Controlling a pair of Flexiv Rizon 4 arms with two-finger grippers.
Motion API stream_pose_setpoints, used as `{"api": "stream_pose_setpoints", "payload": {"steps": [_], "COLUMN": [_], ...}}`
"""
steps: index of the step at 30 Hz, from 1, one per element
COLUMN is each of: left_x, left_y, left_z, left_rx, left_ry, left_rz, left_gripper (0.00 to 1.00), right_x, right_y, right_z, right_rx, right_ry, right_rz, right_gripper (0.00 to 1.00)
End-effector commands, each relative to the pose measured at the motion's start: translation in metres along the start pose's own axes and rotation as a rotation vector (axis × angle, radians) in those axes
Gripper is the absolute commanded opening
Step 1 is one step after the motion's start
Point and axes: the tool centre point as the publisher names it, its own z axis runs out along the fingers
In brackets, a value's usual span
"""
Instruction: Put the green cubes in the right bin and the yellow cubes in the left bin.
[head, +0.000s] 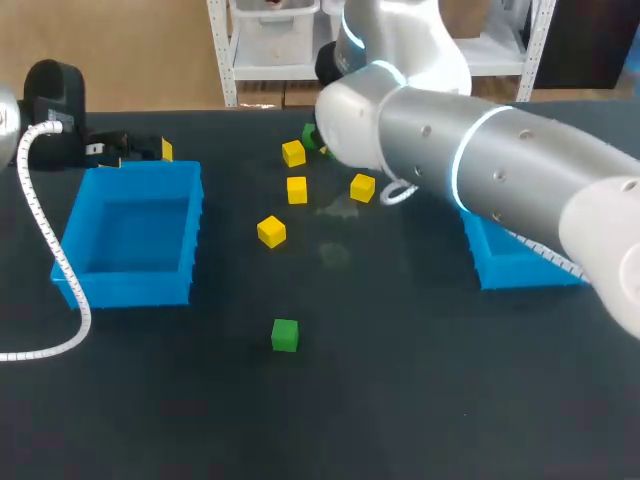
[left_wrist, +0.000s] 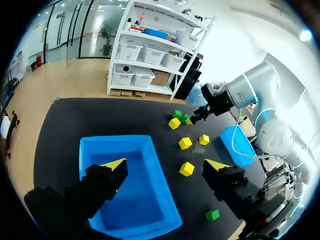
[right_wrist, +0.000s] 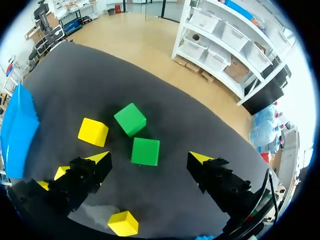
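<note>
Two green cubes lie side by side on the dark table; one green cube (right_wrist: 145, 151) sits below and between the fingers of my open right gripper (right_wrist: 150, 159), untouched, and the other green cube (right_wrist: 130, 119) lies just ahead. A third green cube (head: 285, 335) sits alone near the front. Several yellow cubes are scattered mid-table: one (head: 293, 152), one (head: 297, 189), one (head: 362, 187), one (head: 271, 231). My left gripper (left_wrist: 166, 165) hangs open and empty over the left blue bin (head: 135, 235). My right arm (head: 480, 160) hides most of the right blue bin (head: 520, 262).
A white coiled cable (head: 45, 240) runs down past the left bin's outer side. Open table lies between the two bins and around the lone green cube at the front.
</note>
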Motion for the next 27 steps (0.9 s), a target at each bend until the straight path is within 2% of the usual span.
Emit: {"api": "stream_pose_setpoints", "payload": {"steps": [1, 10, 22, 23, 24, 25, 27], "left_x": [0.001, 0.001, 0.001, 0.001, 0.001, 0.001, 0.001], "left_y": [0.003, 0.003, 0.003, 0.003, 0.003, 0.003, 0.003], "left_z": [0.000, 0.000, 0.000, 0.000, 0.000, 0.000, 0.000], "left_rx": [0.012, 0.012, 0.012, 0.012, 0.012, 0.012, 0.012], "left_ry": [-0.006, -0.006, -0.006, -0.006, -0.006, -0.006, -0.006], "left_rz": [0.003, 0.003, 0.003, 0.003, 0.003, 0.003, 0.003], "left_gripper": [1.00, 1.00, 1.00, 1.00, 1.00, 1.00, 1.00], "right_x": [-0.016, -0.023, -0.019, -0.018, -0.018, -0.018, -0.018], "right_y": [0.004, 0.007, -0.005, -0.005, -0.005, -0.006, -0.005], "right_z": [0.016, 0.027, 0.036, 0.036, 0.038, 0.038, 0.040], "right_rx": [0.001, 0.041, 0.062, 0.066, 0.068, 0.070, 0.074], "right_ry": [0.245, 0.250, 0.267, 0.267, 0.267, 0.267, 0.267], "right_rz": [-0.006, -0.010, 0.021, 0.022, 0.023, 0.024, 0.026], "right_gripper": [1.00, 1.00, 1.00, 0.96, 0.59, 0.46, 0.30]}}
